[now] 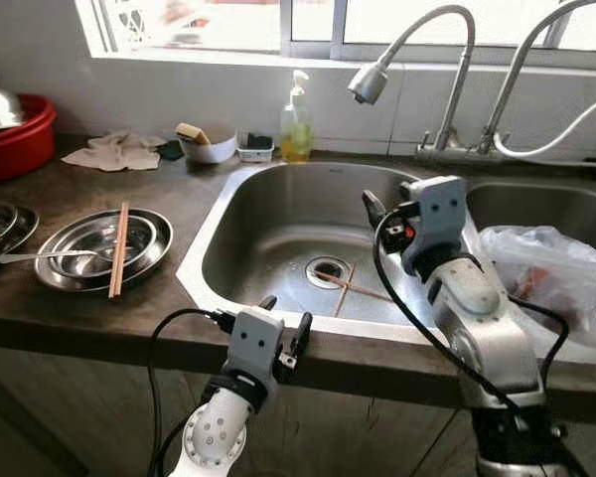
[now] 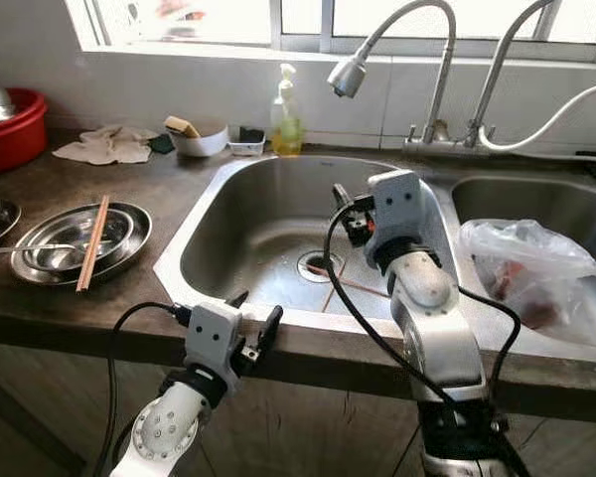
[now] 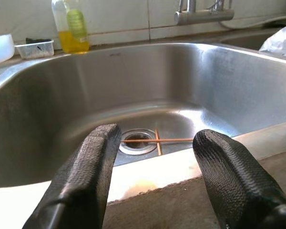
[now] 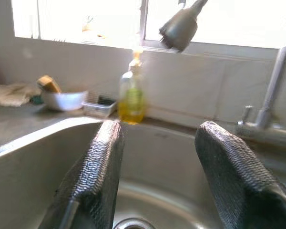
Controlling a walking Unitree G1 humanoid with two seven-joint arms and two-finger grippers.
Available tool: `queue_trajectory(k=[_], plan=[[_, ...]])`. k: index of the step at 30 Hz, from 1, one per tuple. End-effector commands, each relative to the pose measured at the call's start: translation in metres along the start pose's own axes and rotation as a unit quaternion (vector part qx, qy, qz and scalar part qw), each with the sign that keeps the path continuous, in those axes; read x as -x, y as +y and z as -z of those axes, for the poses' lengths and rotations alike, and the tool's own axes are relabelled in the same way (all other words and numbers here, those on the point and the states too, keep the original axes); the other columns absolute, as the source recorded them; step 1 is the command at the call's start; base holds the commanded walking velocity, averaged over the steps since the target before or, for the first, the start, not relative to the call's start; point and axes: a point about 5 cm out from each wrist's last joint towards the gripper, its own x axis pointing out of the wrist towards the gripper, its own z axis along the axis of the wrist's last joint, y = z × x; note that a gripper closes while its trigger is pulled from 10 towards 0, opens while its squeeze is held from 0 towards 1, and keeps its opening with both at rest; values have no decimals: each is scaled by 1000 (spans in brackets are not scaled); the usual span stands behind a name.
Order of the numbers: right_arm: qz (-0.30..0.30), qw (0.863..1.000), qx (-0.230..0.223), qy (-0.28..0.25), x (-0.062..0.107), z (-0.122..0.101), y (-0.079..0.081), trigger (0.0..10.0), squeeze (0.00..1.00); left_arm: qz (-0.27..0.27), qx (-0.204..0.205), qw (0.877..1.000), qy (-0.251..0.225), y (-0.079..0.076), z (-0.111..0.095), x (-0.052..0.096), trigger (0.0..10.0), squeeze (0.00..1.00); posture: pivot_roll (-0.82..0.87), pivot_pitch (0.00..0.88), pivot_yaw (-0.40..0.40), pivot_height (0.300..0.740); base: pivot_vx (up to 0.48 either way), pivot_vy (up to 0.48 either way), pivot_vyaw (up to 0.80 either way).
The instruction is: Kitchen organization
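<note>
Two thin wooden chopsticks [image 1: 350, 288] lie crossed over the drain at the bottom of the left steel sink [image 1: 195, 260]. Another pair of chopsticks [image 1: 118, 248] rests across stacked steel plates [image 1: 151, 266] on the counter to the left. My left gripper [image 1: 286, 312] hovers open at the sink's front rim, pointing toward the drain; in the left wrist view the left gripper [image 3: 158, 136] frames the crossed chopsticks [image 3: 157, 140]. My right gripper [image 1: 377, 213] is raised over the basin, open and empty, facing the back wall [image 4: 181, 95].
A faucet head [image 1: 368, 83] hangs over the basin. A soap bottle [image 1: 296, 124], a white bowl [image 1: 207, 149] and a cloth [image 1: 119, 151] line the back ledge. A plastic bag [image 1: 546, 270] lies in the right basin. A red tub [image 1: 18, 139] stands far left.
</note>
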Motion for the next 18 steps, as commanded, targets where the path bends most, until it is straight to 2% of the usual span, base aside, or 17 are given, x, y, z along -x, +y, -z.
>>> queue_trajectory(k=[1, 3, 4, 5, 8, 12, 18], plan=[[17, 1000, 0, -19, 9, -6, -1, 10000, 0, 6, -2, 1000, -7, 0, -5, -1, 10000, 0, -37, 0, -19, 740, 0, 0, 0], [27, 1000, 0, -10, 23, 2, -1, 10000, 0, 7, -2, 1000, -10, 0, -6, -2, 10000, 0, -40, 0, -15, 740, 0, 0, 0], [27, 1000, 0, -10, 23, 2, -1, 10000, 0, 7, -2, 1000, -10, 0, -6, -2, 10000, 0, -40, 0, -15, 740, 0, 0, 0], [31, 1000, -2, 3, 32, 9, 0, 10000, 0, 7, -2, 1000, -11, -1, -6, -2, 10000, 0, -41, 0, -14, 740, 0, 0, 0], [22, 999, 41, 14, 46, 18, 6, 10000, 0, 6, 6, 1000, -9, -1, -3, -1, 10000, 0, -44, 0, -13, 740, 0, 0, 0], [48, 998, 9, 26, 60, 24, 12, 10000, 0, 5, 7, 1000, -2, -3, 2, 3, 10000, 0, -53, 0, -5, 740, 0, 0, 0], [56, 998, -1, 37, 66, 29, 15, 10000, 0, 10, 3, 1000, -4, -4, 0, 3, 10000, 0, -50, 0, -1, 740, 0, 0, 0]])
